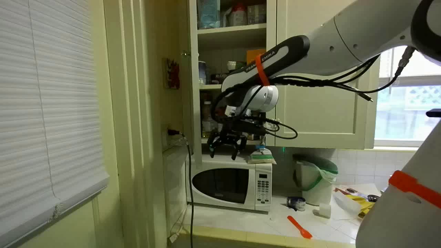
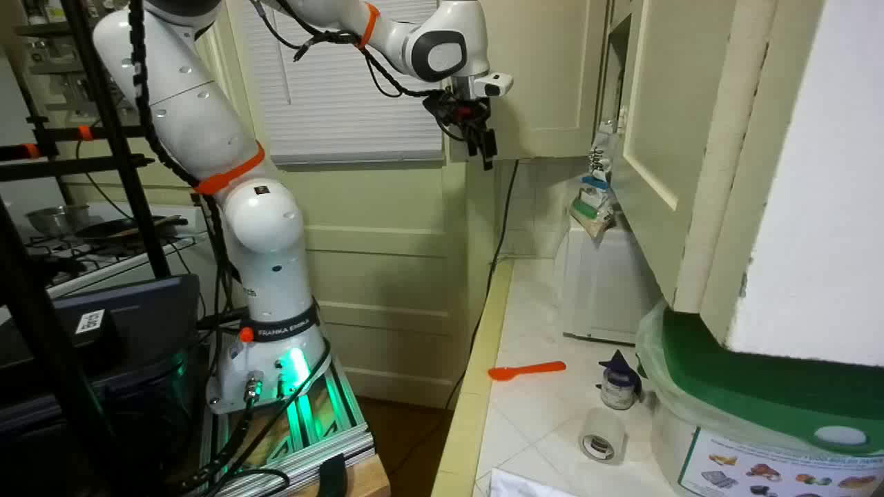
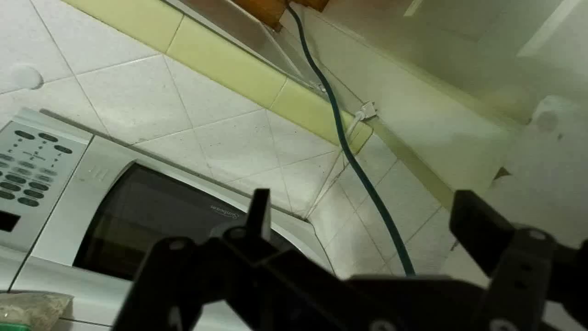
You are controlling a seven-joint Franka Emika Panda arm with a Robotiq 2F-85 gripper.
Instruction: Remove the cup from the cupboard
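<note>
The cupboard (image 1: 231, 30) stands with its left door open in an exterior view, with packets, jars and containers on several shelves; its door also shows in an exterior view (image 2: 545, 76). The teal-green cup does not show; it is hidden or out of view, and my arm covers part of the shelves. My gripper (image 1: 223, 155) points down in front of the lowest shelf, above the microwave's front. It is open and empty, also in an exterior view (image 2: 482, 157). In the wrist view the gripper (image 3: 363, 197) has its fingers wide apart with nothing between them.
A white microwave (image 1: 220, 203) stands below, with a bag (image 1: 262, 156) on top. A dark cable (image 1: 190, 193) hangs beside it. A green-and-white bin (image 1: 315, 186), a jar (image 2: 618, 390), a tape roll (image 2: 601, 438) and an orange spatula (image 1: 299, 227) are on the counter.
</note>
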